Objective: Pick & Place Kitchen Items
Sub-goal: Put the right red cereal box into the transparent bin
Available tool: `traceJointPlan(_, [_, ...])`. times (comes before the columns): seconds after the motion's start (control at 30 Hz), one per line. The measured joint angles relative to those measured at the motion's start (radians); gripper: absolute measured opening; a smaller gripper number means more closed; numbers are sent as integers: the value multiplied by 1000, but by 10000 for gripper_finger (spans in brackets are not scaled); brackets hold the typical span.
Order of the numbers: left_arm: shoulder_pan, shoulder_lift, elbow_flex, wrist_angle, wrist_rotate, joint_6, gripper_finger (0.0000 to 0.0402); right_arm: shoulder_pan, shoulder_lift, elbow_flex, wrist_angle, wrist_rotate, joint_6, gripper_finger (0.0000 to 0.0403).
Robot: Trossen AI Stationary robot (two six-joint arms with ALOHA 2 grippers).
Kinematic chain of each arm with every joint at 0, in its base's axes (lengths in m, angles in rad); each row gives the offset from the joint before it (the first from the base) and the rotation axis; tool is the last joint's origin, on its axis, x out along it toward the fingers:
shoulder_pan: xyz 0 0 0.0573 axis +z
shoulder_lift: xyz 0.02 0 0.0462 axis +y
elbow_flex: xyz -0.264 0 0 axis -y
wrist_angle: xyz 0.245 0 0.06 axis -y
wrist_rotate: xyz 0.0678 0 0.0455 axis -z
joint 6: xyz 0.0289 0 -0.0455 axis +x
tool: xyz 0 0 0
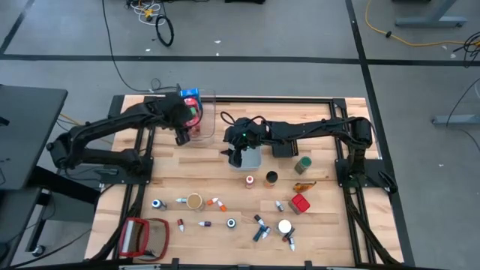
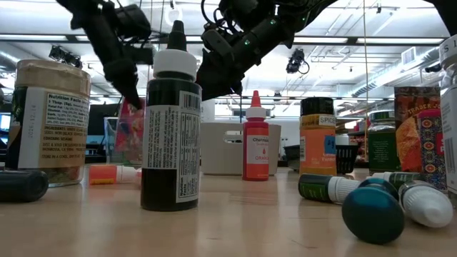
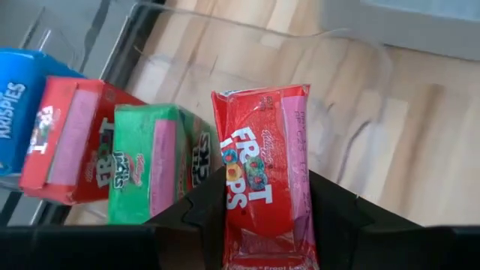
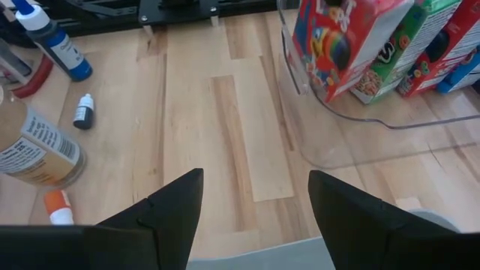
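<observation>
My left gripper (image 3: 262, 187) is shut on a red Froot Loops carton (image 3: 262, 142) over the clear bin (image 1: 211, 100) at the table's far left. In that bin a blue carton (image 3: 15, 112), a red carton (image 3: 67, 142) and a green carton (image 3: 146, 161) stand side by side on their ends. The right wrist view shows the held carton (image 4: 337, 45) tilted beside them. My right gripper (image 4: 255, 202) hovers open over the grey bin (image 1: 252, 159) at mid-table, with nothing between its fingers. My left gripper pinches the red carton between its two fingers, one finger (image 3: 199, 214) on each long side (image 3: 234, 199), at the end nearer the wrist. The fingers slant down from the table's left and lie along the carton. Its far end sticks out past them, tilted, into the clear bin; whether it touches the floor I cannot tell.
Loose items lie over the near half of the table: a brown jar (image 1: 194, 201), a small red carton (image 1: 300, 203), a green-lidded tin (image 1: 303, 164) and several tiny bottles (image 1: 217, 202). A red-framed flat object (image 1: 142, 236) lies at the near left corner.
</observation>
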State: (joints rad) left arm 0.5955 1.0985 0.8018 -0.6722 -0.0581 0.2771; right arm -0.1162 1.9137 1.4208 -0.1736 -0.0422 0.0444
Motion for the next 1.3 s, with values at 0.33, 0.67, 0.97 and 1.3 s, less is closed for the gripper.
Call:
traceJointPlan(0.33, [5,1,-124,168,-51,18,151,0,0,0,1,0,0,251])
traceJointPlan(0.67, [4,1,-126,167,-75,16,151,0,0,0,1,0,0,251])
traceJointPlan(0.97, [5,1,-126,162,-93,27,210,0,0,0,1,0,-1,251])
traceJointPlan(1.3, [-27,-8,-86,105,-129,31,263,0,0,0,1,0,-1,251])
